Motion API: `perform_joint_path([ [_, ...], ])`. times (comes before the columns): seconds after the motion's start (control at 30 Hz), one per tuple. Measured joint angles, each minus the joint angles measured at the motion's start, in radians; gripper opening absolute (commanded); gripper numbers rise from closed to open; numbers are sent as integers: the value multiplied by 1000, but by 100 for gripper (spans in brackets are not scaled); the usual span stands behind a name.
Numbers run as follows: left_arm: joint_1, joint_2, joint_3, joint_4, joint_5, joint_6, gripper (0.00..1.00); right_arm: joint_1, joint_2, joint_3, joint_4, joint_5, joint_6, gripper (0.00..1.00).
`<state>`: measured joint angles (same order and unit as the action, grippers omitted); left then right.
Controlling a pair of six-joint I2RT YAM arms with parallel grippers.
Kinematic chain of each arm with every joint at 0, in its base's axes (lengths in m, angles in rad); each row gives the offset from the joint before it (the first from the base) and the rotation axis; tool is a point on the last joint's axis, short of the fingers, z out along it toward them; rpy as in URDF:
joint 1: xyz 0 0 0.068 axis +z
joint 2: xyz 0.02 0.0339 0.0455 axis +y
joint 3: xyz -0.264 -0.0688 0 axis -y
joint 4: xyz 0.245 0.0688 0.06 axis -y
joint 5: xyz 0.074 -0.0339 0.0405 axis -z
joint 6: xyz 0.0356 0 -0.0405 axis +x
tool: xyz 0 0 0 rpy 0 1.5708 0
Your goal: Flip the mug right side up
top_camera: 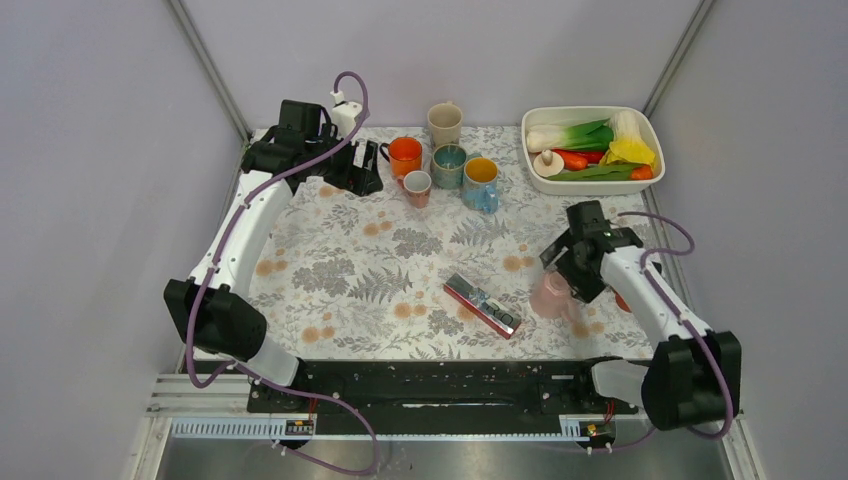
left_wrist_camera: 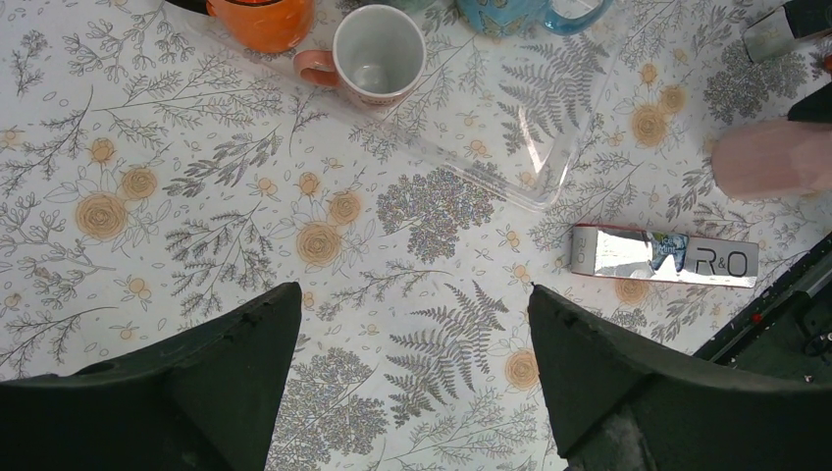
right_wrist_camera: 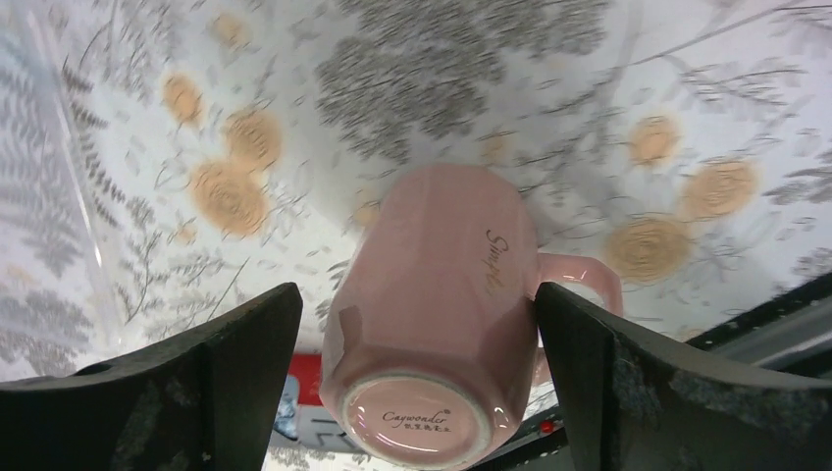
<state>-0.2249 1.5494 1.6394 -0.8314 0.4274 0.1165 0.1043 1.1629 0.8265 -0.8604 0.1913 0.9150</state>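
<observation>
Grey walls point(top_camera: 100, 150) close in three sides of the table, and a floral tablecloth point(top_camera: 340, 270) of ferns and orange roses covers it. A black rail point(top_camera: 440, 385) at the near edge carries both my arms.

A flat red foil box point(top_camera: 484, 306) lies at an angle on the cloth near the middle, its silver face lettered "R&O" in my left wrist view. Just to the right of that box is the pink mug point(top_camera: 551, 295). My right gripper point(right_wrist_camera: 417, 383) reaches for it, fingers spread wide on either side of its faceted body. The mug is upside down, its base turned toward my wrist camera and its handle sticking out to the right there.

Beyond the box, toward the back wall, stands a cluster of cups:
- an orange mug point(top_camera: 405, 155)
- a small white cup point(top_camera: 417, 187) with a pink handle
- a teal mug point(top_camera: 449, 165)
- a blue mug point(top_camera: 481, 183) with a yellow inside
- a beige mug point(top_camera: 444, 123), farthest back

Between the box and that cluster, a clear plastic sheet point(left_wrist_camera: 530, 167) lies flat on the cloth, showing one rounded corner.

Beyond the box and to the right sits a white dish point(top_camera: 590, 110) full of vegetables, a leek and a mushroom among them. Something orange-red pokes out from under my right forearm, too hidden to name.

My left gripper point(top_camera: 365, 165) hangs well beyond the box, beside the orange mug, with its fingers wide apart over the cloth.
</observation>
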Motion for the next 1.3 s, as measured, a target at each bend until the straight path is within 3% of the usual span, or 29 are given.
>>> perform_joint_path([
  [0.2,0,0,0,-1,0,11,89,177,191,174,11,-16,17,99],
  [0.33,0,0,0,-1,0,16,89,233,243,302,1,-24,-89,99],
  [0.5,0,0,0,-1,0,19,89,258,251,401,-50,-20,-377,99],
  [0.63,0,2,0,-1,0,19,89,258,186,397,-96,-48,-702,100],
  [0.8,0,10,0,-1,7,18,89,259,-43,304,-123,-237,-1209,100],
  [0.93,0,10,0,-1,16,18,89,259,-217,128,-81,-233,-1509,100],
  [1.1,0,10,0,-1,18,18,88,251,-246,11,-20,-298,-1694,99],
  [1.3,0,10,0,-1,18,18,89,250,-36,168,26,-432,-1725,99],
])
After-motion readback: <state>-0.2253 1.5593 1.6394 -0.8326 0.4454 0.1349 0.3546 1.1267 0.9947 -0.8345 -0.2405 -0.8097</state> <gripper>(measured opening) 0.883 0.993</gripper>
